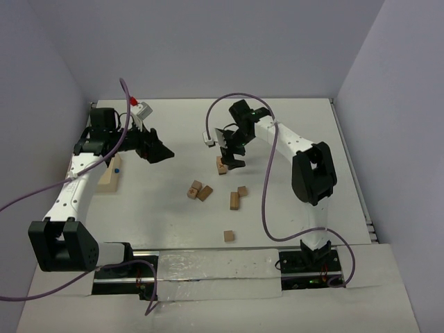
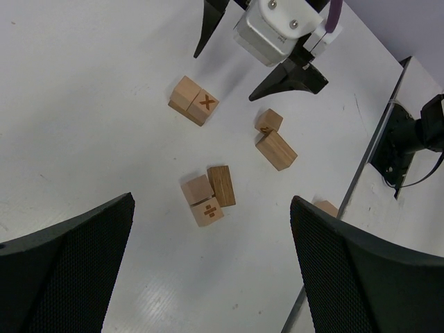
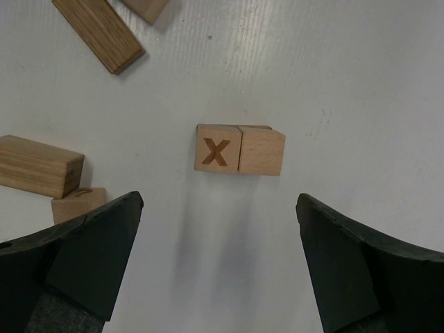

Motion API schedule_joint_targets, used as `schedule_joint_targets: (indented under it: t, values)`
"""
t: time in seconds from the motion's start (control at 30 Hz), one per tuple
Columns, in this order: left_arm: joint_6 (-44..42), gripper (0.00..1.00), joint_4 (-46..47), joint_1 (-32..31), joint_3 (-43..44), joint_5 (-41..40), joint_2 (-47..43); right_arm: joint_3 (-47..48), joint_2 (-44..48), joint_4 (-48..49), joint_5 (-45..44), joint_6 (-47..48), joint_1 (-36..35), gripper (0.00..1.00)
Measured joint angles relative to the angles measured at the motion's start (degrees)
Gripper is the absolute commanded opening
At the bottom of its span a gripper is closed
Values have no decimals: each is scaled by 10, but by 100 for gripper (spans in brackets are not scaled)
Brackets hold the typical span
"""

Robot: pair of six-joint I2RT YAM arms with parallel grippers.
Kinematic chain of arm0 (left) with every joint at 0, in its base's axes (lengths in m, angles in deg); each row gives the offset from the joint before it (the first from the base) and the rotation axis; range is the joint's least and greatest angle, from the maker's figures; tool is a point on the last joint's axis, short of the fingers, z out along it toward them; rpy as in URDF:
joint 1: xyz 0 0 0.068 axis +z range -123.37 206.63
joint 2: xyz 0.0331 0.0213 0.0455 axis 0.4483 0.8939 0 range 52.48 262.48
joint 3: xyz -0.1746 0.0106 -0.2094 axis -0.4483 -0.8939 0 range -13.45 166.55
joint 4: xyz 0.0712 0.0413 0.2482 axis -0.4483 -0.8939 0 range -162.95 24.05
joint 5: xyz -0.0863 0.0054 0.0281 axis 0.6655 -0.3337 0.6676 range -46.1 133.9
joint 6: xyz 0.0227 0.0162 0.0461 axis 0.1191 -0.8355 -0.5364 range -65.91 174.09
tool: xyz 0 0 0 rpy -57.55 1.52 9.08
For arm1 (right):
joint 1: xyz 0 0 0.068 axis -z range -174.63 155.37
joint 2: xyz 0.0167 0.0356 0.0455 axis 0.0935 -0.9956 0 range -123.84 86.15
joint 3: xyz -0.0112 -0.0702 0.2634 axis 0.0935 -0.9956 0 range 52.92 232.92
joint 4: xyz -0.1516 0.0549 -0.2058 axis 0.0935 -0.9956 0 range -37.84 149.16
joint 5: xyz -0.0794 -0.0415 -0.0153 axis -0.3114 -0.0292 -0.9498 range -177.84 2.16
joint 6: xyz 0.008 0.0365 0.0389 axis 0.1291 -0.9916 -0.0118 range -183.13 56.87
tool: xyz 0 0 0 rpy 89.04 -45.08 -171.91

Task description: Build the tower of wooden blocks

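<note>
Several light-tan wood blocks lie flat on the white table (image 1: 291, 132); no tower is in view. A cube marked X and a plain cube (image 3: 239, 149) lie side by side, ahead of my right gripper (image 3: 215, 270), which hovers open and empty just above them (image 1: 221, 165). A cluster of three blocks (image 2: 207, 194) lies ahead of my left gripper (image 2: 211, 277), which is also open and empty and held above the table. From above, the left gripper (image 1: 159, 147) is left of centre and the right gripper (image 1: 231, 158) is near the middle.
A small cube with a longer block (image 1: 237, 198) lies right of the cluster (image 1: 198, 191). A single cube (image 1: 228, 236) sits nearer the bases. A long pale tan piece (image 1: 109, 177) lies under the left arm. Grey walls enclose the table at the back and sides.
</note>
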Motion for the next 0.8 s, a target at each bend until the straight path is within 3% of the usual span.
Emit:
schedule_joint_targets:
  t: [0.8]
  values:
    - [-9,99,0,0,0,3,10,10,-59,43,-24,-24,-17,100]
